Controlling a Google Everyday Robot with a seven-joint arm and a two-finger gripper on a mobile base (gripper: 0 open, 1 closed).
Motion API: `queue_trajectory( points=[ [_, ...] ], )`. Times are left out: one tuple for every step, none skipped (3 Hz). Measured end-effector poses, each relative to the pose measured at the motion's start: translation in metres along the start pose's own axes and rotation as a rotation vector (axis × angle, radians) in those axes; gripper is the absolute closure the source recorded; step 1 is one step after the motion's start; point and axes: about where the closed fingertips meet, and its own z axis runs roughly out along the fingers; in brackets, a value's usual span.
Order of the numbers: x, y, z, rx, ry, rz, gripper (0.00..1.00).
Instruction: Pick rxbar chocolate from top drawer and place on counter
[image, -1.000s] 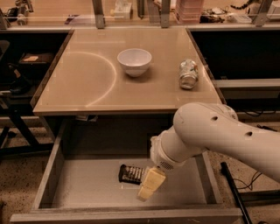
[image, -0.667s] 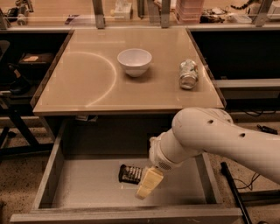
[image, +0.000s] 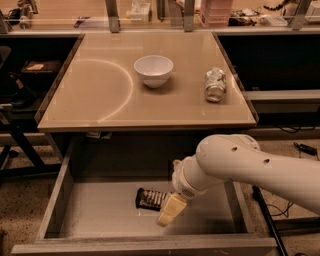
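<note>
The rxbar chocolate (image: 149, 199), a dark flat bar with pale stripes, lies on the floor of the open top drawer (image: 100, 212) near its middle. My gripper (image: 167, 212) reaches down into the drawer from the right on a white arm (image: 250, 165); its pale yellow tip sits just right of and in front of the bar, touching or nearly touching its right end. The beige counter (image: 90, 100) with a pale arc mark lies above and behind the drawer.
A white bowl (image: 153, 70) stands at the counter's middle back. A silvery drink can (image: 215, 84) lies on its side at the counter's right. Drawer side walls (image: 56, 195) flank the floor. Dark shelving and cables stand left and right.
The arm has shifted slightly left and lower in the drawer, bringing the gripper tip closer to the bar. The bar has not moved.
</note>
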Motion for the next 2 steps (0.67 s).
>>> queue_trajectory(
  points=[
    [0.008,0.000,0.013,0.006,0.001,0.015,0.00],
    [0.010,0.001,0.030,-0.001,-0.004,0.021,0.00]
  ],
)
